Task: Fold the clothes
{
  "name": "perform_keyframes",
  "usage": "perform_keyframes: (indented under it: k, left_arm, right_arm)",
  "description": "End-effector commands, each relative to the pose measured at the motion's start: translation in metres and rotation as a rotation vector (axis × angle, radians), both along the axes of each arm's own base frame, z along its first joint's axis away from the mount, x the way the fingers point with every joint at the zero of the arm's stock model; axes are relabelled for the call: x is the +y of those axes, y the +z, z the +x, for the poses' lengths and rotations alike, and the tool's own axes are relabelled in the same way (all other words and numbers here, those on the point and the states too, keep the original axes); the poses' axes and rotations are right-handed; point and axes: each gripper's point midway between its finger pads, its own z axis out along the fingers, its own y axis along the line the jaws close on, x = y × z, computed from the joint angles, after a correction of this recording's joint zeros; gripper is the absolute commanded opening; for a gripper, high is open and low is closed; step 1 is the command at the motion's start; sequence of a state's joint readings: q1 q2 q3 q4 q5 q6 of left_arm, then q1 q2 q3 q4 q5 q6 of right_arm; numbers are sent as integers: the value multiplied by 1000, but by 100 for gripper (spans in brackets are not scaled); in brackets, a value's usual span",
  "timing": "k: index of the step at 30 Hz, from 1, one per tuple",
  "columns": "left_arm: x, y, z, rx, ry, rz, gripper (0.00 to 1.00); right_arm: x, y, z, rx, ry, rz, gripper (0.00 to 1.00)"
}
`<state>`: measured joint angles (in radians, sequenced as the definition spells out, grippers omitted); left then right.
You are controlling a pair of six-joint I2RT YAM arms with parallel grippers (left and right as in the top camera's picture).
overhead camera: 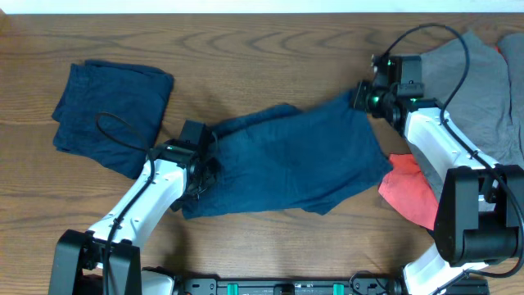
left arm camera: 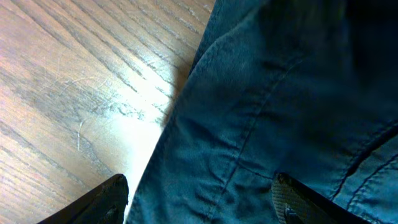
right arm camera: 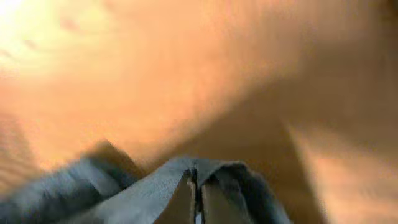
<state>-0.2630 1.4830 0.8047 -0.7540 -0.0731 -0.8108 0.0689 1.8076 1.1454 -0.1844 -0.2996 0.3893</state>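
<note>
A dark blue pair of shorts (overhead camera: pixel 286 160) lies spread across the middle of the wooden table. My left gripper (overhead camera: pixel 201 168) is open over its left edge; in the left wrist view the fingers (left arm camera: pixel 202 199) straddle the blue cloth (left arm camera: pixel 267 112) beside bare wood. My right gripper (overhead camera: pixel 364 97) is shut on the shorts' upper right corner and holds it raised; the right wrist view shows the fingers (right arm camera: pixel 196 186) pinching blue fabric (right arm camera: pixel 149 186). A folded dark blue garment (overhead camera: pixel 110 102) lies at the far left.
A grey garment (overhead camera: pixel 479 78) lies at the far right under my right arm. A red garment (overhead camera: pixel 409 188) lies right of the shorts near the front. Bare wood table (overhead camera: pixel 246 57) stretches along the back.
</note>
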Motion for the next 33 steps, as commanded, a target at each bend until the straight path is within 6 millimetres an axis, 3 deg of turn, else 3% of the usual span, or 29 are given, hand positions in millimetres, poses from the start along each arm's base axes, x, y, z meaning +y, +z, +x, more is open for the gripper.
perform_keyframes:
  k: [1, 2, 5, 7, 11, 16, 21, 22, 29, 33]
  left_arm:
    - [-1, 0, -1, 7, -8, -1, 75]
    - [-1, 0, -1, 7, -8, -1, 75]
    - [-1, 0, -1, 7, -8, -1, 75]
    - [-1, 0, 0, 6, -8, 0, 75]
    - [-2, 9, 6, -20, -98, -1, 76]
    - [-4, 41, 14, -110, -152, -13, 80]
    - [-5, 72, 17, -236, -152, -36, 100]
    - [-4, 75, 18, -252, -149, -39, 98]
    - [9, 58, 24, -202, -97, -34, 98]
    - [-1, 37, 37, -164, -179, -156, 98]
  right_arm:
    - [2, 10, 11, -43, -23, 42, 15]
    - [0, 11, 13, -52, -30, 36, 24]
    - [-3, 8, 12, -42, -43, 19, 27]
    - [-3, 2, 6, -10, -41, 14, 38]
    - [-6, -15, -16, 98, -21, -14, 33]
    - [-9, -38, -53, 265, 12, -53, 30]
    - [-15, -51, -83, 391, 41, -98, 34]
    - [-18, -53, -88, 411, 35, -115, 34]
    - [-25, -58, -100, 459, 36, -159, 40]
    - [-26, -59, -102, 471, 35, -166, 41]
